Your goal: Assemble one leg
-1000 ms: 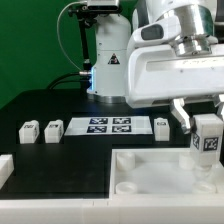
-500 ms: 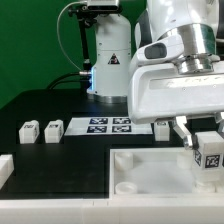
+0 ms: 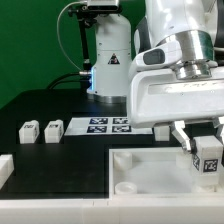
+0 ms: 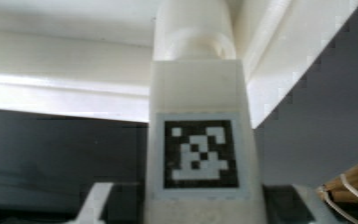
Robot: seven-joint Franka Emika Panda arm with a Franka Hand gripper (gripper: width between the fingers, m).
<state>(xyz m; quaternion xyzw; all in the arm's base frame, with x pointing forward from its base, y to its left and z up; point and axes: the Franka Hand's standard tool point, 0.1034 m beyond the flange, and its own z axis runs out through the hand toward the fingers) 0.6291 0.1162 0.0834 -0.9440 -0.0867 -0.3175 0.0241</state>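
The tool [image 3: 205, 141] is clamped on the leg [image 3: 208, 162], holding it upright at the near corner of the white tray-like part [image 3: 150, 166], at the exterior view's right. This looks like the insertion step. Next, let go of the leg, which is already down at its mount.

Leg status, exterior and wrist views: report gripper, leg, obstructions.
Gripper shut on the leg. Leg upright, marker showing, over the white tray-like part at the exterior view's right; down at its mount. No obstruction seen.
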